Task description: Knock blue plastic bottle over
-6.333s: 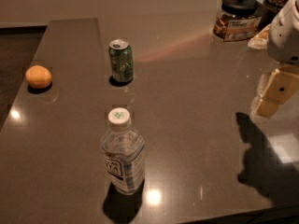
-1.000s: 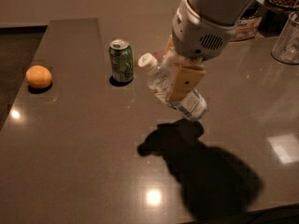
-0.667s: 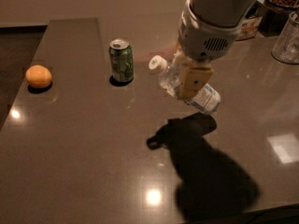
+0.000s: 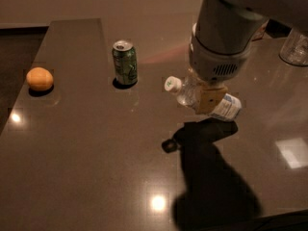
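The blue plastic bottle (image 4: 188, 93), clear with a white cap (image 4: 172, 84) and a pale label (image 4: 227, 107), lies on its side in the air above the dark table (image 4: 96, 153), cap pointing left. Its shadow falls on the table below it. My gripper (image 4: 210, 98) hangs from the grey wrist at the upper right and is shut around the bottle's middle. One tan finger (image 4: 211, 98) shows in front of the bottle; the other is hidden behind it.
A green soda can (image 4: 125, 62) stands upright left of the bottle. An orange (image 4: 39, 79) lies near the table's left edge. A clear glass (image 4: 294, 47) stands at the far right. The table's front edge runs along the bottom right.
The bottle stood upright near the front earlier. It is now held sideways, and over the last second the gripper has carried it to the right and slightly lower.
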### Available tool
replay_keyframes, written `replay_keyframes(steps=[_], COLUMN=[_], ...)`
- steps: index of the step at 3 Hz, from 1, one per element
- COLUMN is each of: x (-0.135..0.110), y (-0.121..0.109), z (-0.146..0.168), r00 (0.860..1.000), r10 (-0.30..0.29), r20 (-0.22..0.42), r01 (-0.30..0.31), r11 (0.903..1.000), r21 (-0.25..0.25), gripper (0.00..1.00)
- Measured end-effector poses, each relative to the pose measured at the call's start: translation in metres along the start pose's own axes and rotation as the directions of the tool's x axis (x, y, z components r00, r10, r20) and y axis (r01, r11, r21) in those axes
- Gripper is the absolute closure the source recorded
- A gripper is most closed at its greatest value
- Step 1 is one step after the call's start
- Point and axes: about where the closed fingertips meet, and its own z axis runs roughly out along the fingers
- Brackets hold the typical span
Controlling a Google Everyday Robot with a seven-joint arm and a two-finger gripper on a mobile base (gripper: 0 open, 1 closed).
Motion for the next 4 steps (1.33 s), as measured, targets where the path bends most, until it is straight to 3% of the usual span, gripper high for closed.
replay_keyframes(steps=[2,4], x=[0.01,0.013], y=[0.019,0.025], z=[0.03,0.047], r00=[0.996,0.997], r10=[-0.034,-0.024], r20=[-0.083,-0.075], r01=[0.034,0.022], r11=[0.9994,0.9993], r21=[0.005,-0.029], gripper=[1.0,0.57])
